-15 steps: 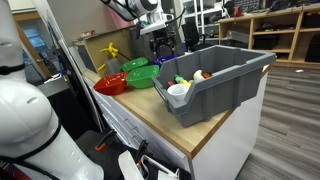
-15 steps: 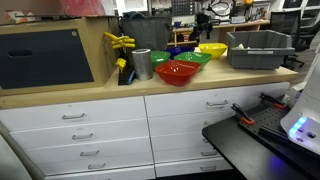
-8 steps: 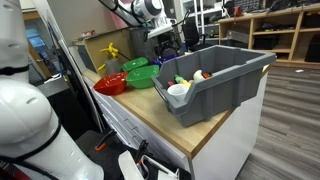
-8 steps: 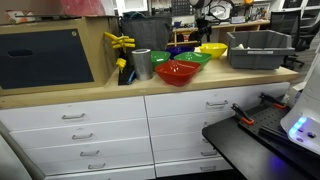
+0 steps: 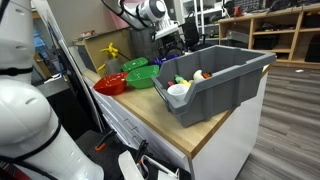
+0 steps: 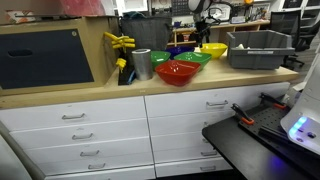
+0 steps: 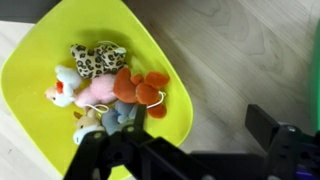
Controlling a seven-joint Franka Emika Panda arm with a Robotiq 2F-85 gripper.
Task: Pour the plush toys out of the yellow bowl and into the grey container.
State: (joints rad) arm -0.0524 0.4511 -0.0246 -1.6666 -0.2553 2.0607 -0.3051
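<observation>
Wood countertop [image 7: 240,60], plush toys [image 7: 105,90] in yellow bowl [image 7: 40,60], wrist view only

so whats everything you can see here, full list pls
plush toys: about five; leopard-print, pink, orange, white, grey; piled in the yellow bowl
yellow bowl: one, yellow, on the counter near the grey bin
grey bin: one, dark grey, at the counter's end
white cup: one, white, inside the grey bin among a few small coloured items
red bowl: one, red, on the counter
green bowls: two, green, behind the red bowl
metal can: one, silver, beside the red bowl
counter: one, wood top
drawers: several, white, under the counter
gripper: one, black, open, above the yellow bowl
</observation>
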